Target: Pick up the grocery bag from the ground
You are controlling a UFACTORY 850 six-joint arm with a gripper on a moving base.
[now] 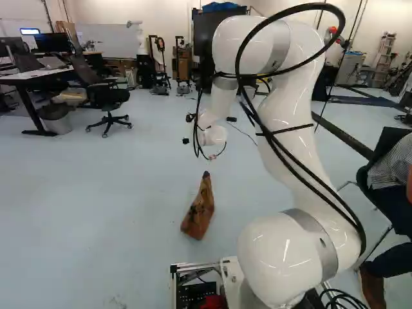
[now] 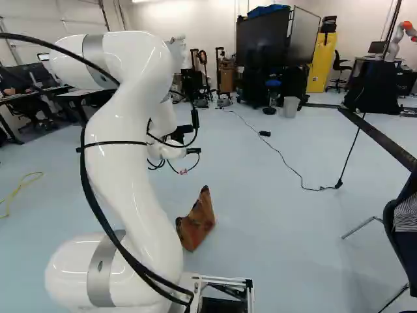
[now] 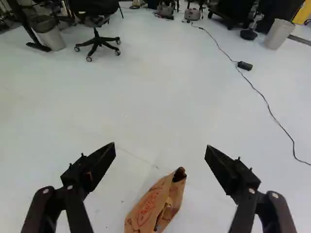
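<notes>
On the floor [image 3: 146,87], a paper bag [image 3: 146,208] is resting, presumably light and crushable, its narrow neck [image 3: 178,177] probably suiting the open-fingered gripper [image 3: 160,146].

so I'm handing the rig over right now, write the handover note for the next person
Gripper: open, empty, up off the floor.
Bag: the brown paper grocery bag is on the floor ahead of the base, narrow end up; the wrist view shows it low between the spread fingers, touching neither.
Done: the gripper is open with the bag in wrist view; no grip made.
Left: line up, lower, close on the bag, lift it.
Also around: a black cable on the floor, off to one side of the bag.
</notes>
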